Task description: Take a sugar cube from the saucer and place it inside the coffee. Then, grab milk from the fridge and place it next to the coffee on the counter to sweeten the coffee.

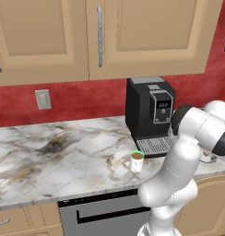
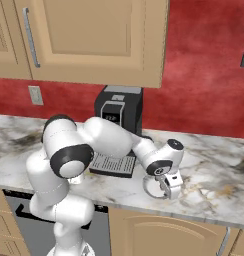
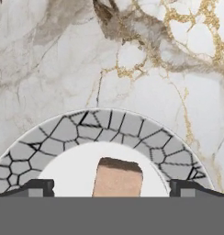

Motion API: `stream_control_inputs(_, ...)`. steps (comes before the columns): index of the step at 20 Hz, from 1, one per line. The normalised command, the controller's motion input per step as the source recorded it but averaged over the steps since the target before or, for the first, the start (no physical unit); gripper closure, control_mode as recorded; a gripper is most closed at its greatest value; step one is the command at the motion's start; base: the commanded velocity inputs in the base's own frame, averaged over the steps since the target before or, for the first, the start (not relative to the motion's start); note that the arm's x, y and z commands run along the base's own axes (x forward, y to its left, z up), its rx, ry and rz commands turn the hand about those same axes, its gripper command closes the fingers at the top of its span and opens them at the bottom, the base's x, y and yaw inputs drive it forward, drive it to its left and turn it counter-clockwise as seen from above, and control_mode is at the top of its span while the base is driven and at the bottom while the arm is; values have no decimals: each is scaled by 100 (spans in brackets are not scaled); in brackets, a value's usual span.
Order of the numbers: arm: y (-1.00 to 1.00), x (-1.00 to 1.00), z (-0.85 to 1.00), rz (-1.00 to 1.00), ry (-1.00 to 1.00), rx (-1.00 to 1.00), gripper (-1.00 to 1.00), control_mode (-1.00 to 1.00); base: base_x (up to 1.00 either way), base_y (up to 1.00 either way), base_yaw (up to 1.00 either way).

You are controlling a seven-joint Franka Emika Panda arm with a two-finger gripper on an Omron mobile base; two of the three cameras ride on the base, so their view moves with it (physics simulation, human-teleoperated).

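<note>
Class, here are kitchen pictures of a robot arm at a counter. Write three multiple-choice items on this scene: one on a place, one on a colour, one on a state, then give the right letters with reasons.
1. Where does the coffee stand?
A. on the counter, in front of the coffee machine
B. inside an upper cabinet
C. on the floor

2. What colour is the mug's rim?
A. red
B. green
C. black

3. How does the gripper stand over the saucer?
A. shut on the mug
B. shut on nothing
C. open, with the sugar cube between its fingertips

Answers: 1 A, the left base view shows the mug on the marble just before the machine's drip grate. 2 B, a green ring tops the white mug. 3 C, the hand view shows both dark tips wide apart, either side of the brown cube on the saucer.
</note>
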Motion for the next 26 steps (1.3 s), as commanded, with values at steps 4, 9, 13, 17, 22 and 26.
stream_control_inputs(4,-3,0,-8,0,0,0,100,-100,0,0,0)
stream_control_inputs(9,-1,0,0,0,0,0,100,-100,0,0,0)
stream_control_inputs(13,0,-6,0,0,0,0,100,-100,0,0,0)
stream_control_inputs(17,25,-2,18,0,0,0,100,-100,0,0,0)
stream_control_inputs(22,69,-4,73,4,0,0,100,-100,0,0,0)
stream_control_inputs(26,95,-5,92,13,0,0,100,-100,0,0,0)
